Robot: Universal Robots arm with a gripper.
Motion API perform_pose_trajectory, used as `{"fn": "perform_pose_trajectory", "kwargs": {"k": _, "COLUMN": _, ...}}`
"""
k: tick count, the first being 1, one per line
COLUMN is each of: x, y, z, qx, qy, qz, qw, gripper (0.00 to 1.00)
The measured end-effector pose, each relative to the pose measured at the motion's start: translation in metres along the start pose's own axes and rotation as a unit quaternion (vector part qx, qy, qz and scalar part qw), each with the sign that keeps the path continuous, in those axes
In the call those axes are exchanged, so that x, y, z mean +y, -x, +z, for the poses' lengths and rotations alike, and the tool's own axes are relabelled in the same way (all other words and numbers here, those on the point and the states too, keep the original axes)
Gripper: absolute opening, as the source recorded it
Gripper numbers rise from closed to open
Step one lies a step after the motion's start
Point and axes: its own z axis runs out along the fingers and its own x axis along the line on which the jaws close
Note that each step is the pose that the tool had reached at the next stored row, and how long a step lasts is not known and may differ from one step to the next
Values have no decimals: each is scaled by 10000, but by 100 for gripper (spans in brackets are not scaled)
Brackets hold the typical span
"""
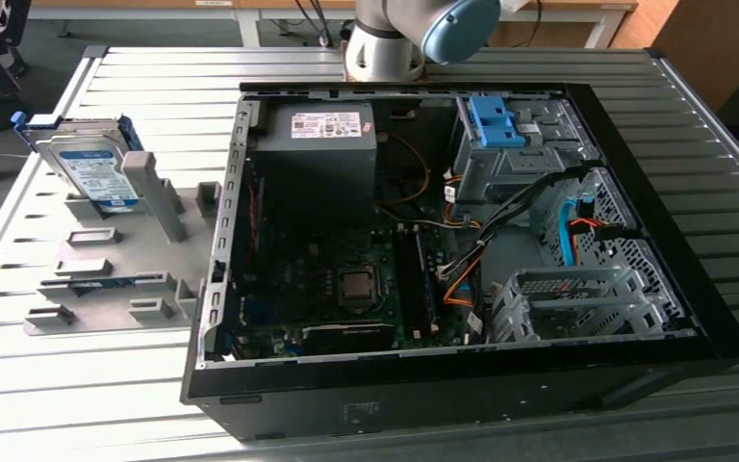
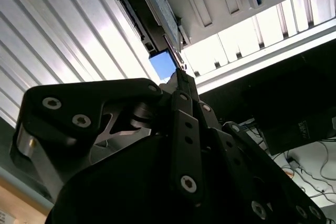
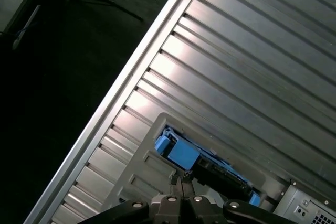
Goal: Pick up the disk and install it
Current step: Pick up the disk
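The disk stands on edge in a grey holder at the exterior view's left, beside the open computer case. It is silver with a blue-and-white label and blue side rails. In both wrist views my gripper hangs above the slatted table, short of the disk and apart from it. Its black fingertips are pressed together with nothing between them. The disk's blue rail end lies just past the tips.
The case holds a grey power-supply box, a motherboard and a metal drive cage topped by a blue bracket. A second cage sits lower. The arm's joint rises behind the case. The table edge drops to dark floor.
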Motion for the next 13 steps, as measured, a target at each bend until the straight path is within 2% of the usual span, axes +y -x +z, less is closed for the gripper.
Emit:
{"fn": "perform_pose_trajectory", "kwargs": {"k": 4, "x": 0, "y": 0, "z": 2, "qx": 6, "qy": -1, "qz": -245, "qw": 9997, "gripper": 11}}
{"fn": "perform_pose_trajectory", "kwargs": {"k": 7, "x": -1, "y": 0, "z": 5, "qx": 13, "qy": -1, "qz": -504, "qw": 9987, "gripper": 11}}
{"fn": "perform_pose_trajectory", "kwargs": {"k": 10, "x": -1, "y": 0, "z": 8, "qx": 20, "qy": -2, "qz": -760, "qw": 9971, "gripper": 11}}
{"fn": "perform_pose_trajectory", "kwargs": {"k": 13, "x": -1, "y": 0, "z": 12, "qx": 28, "qy": -1, "qz": -1014, "qw": 9948, "gripper": 11}}
